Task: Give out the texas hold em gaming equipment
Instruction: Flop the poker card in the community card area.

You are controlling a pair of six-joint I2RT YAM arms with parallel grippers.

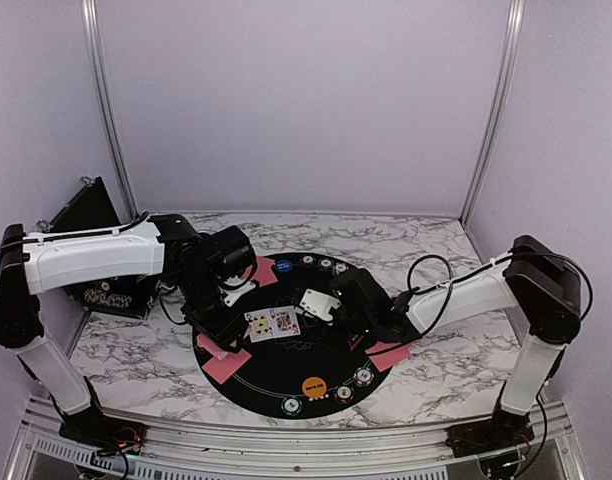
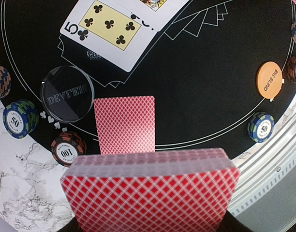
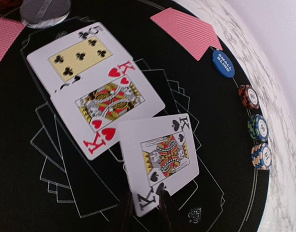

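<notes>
Playing cards (image 2: 109, 29) are spread over the round black mat (image 1: 276, 375) on the marble tabletop (image 1: 436, 370). A five of clubs (image 3: 75, 58) and a king of hearts (image 3: 107, 104) lie face up and overlapping near its middle. The left end effector (image 1: 218, 310) clamps a red-backed deck (image 2: 150, 193) above a single face-down card (image 2: 125, 124), which lies just beside the clear dealer button (image 2: 67, 93). The right end effector (image 3: 144, 212) has its fingers nearly together at the near edge of a king of spades (image 3: 160, 157); whether they pinch it I cannot tell. Striped chips (image 3: 258, 128) sit along the mat's rim.
</notes>
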